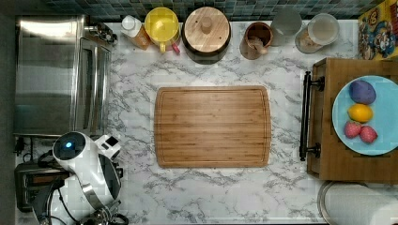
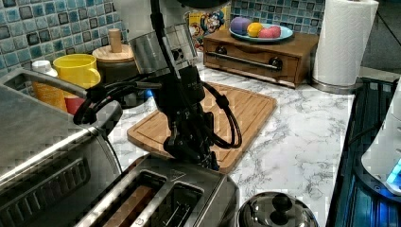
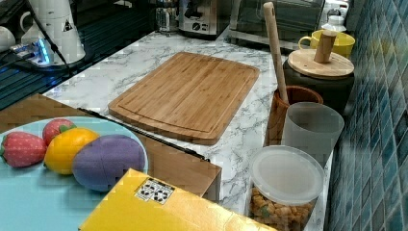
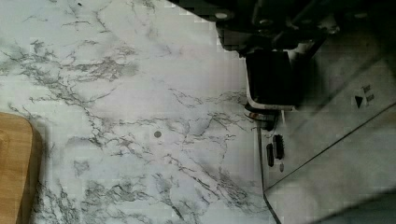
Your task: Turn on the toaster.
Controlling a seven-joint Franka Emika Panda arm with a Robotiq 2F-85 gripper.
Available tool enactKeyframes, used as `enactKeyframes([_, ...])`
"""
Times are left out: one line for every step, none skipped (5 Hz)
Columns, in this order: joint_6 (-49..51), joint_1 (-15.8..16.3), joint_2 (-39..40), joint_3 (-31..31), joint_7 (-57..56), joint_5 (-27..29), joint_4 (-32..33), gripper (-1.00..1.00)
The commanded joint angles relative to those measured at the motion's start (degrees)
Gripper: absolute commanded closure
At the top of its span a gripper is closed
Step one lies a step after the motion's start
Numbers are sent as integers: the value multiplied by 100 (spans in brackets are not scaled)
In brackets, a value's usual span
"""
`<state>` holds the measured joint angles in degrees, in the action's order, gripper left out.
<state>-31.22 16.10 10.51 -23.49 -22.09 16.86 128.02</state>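
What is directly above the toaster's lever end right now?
The gripper hangs just above the toaster at its end. The lever itself is hidden beneath the gripper, so contact cannot be confirmed.

White glossy arm (image 1: 89, 168) with a blue-lit joint cap, black gripper (image 2: 189, 146), looped black cables; markings probably unreadable.

Cutting board (image 1: 212, 126) flat at the middle of the worktop (image 1: 211, 194); toaster oven (image 1: 58, 75) at the top view's left, toaster (image 1: 33, 183) just beside it, nearer the top view's bottom edge. Tool (image 2: 191, 151) at the toaster's end facing the board. Plate (image 1: 345, 136) on a wooden box (image 1: 321, 159) at the top view's right, paper towel roll (image 1: 359, 206) beside it.
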Motion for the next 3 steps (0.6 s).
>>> enactKeyframes([-1079, -181, 213, 236, 4, 204, -143, 100])
enactKeyframes([-1076, -130, 208, 286, -7, 219, -144, 100])
enactKeyframes([-1077, -131, 208, 286, -7, 219, -145, 100])
